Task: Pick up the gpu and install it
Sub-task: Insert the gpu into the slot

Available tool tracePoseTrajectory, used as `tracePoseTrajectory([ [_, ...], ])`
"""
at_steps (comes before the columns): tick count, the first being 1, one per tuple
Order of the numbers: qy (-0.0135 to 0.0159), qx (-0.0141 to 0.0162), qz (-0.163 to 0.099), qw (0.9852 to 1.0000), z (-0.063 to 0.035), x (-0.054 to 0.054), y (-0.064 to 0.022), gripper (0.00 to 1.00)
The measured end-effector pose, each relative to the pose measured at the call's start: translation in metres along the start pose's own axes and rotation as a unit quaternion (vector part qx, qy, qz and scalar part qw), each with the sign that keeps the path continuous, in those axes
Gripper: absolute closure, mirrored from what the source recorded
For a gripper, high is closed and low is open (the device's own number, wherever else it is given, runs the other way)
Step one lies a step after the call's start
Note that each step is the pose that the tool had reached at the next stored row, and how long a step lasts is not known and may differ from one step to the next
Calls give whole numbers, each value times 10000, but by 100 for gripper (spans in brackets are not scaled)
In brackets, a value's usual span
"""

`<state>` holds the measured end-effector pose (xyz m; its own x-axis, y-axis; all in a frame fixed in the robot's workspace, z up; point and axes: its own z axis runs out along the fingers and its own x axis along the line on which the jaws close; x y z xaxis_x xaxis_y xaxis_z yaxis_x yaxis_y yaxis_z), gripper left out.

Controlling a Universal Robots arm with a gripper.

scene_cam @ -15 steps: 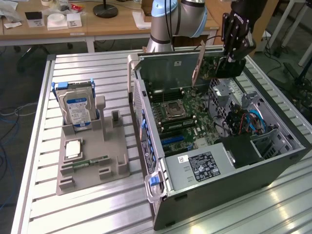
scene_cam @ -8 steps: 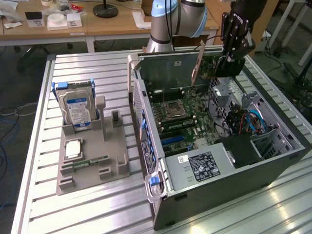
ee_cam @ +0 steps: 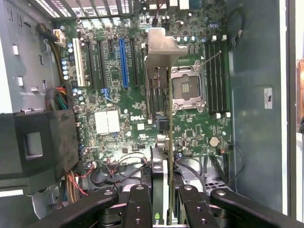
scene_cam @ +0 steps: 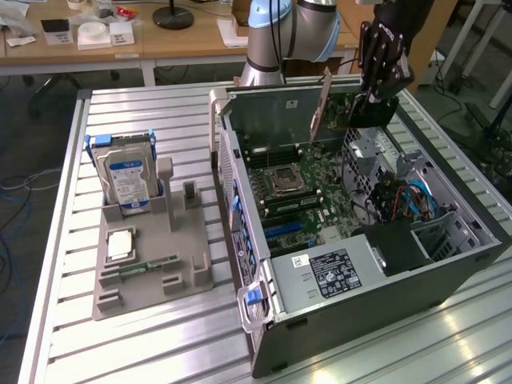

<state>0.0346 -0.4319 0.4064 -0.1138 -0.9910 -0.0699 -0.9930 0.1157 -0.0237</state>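
Note:
My gripper [scene_cam: 373, 98] is shut on the gpu [scene_cam: 340, 112], a thin card with a green back and a black face, held on edge above the far end of the open computer case [scene_cam: 360, 308]. In the wrist view the gpu [ee_cam: 165, 137] runs edge-on between my black fingers [ee_cam: 139, 205], its metal end bracket [ee_cam: 161, 47] pointing away from me. It hangs apart from the green motherboard [ee_cam: 114, 99], between the blue expansion slot [ee_cam: 123, 61] and the CPU socket [ee_cam: 187, 88].
The case lies on its side on a slatted metal table [scene_cam: 160, 344]. A grey tray [scene_cam: 152, 272] at the exterior view's left holds a silver hard drive [scene_cam: 126, 180], a CPU [scene_cam: 120, 242] and a RAM stick [scene_cam: 148, 266]. A black cage [ee_cam: 38, 142] and loose cables [ee_cam: 118, 164] crowd the board.

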Motion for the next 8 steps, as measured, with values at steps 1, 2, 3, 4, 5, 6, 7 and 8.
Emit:
tracePoseTrajectory([
  [1,1,0,0,10000,0,1,5,73],
  [2,0,0,0,10000,0,1,5,73],
  [3,0,0,-1,10000,0,0,5,73],
  [4,0,0,0,10000,0,0,5,73],
  [5,0,0,-1,10000,1,0,5,73],
  [6,0,0,-1,10000,0,0,5,73],
  [7,0,0,0,10000,0,0,5,73],
  [8,0,0,0,10000,1,0,5,73],
])
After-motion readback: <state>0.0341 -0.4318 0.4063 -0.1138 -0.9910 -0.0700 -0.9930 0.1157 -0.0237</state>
